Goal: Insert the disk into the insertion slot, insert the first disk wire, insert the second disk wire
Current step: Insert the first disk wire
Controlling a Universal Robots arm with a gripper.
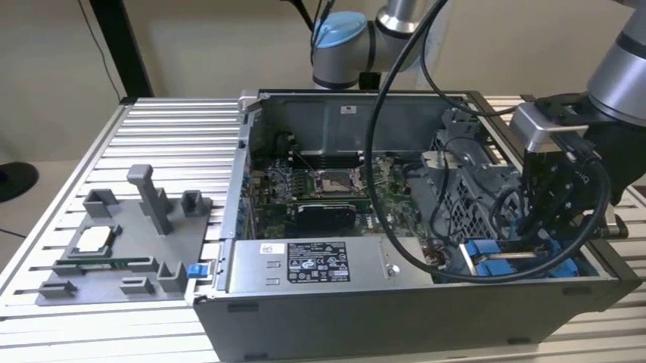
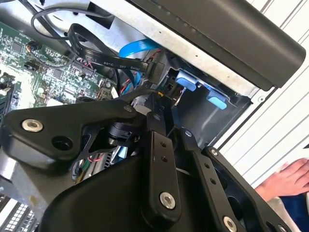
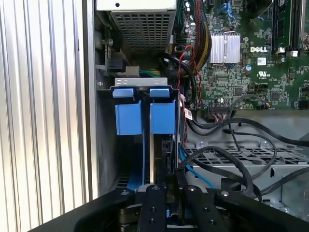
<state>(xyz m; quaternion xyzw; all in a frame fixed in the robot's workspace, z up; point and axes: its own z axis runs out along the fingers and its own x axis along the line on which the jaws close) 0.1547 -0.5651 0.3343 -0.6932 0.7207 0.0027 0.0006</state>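
The disk, in its bright blue carrier, stands in the insertion slot of the open computer case, beside a second blue carrier. In the exterior view the blue carriers sit at the case's front corner on that view's right. My gripper reaches down into this bay. In both wrist views the gripper looks shut on the black connector of a flat black disk wire, right against the disk's back edge. A blue wire runs close by.
The grey power-supply box lies along the case front, the motherboard behind it. Loose black cables cross a metal cage beside the bay. A grey fixture plate sits on the ribbed table on the exterior view's left. A person's hand rests outside the case.
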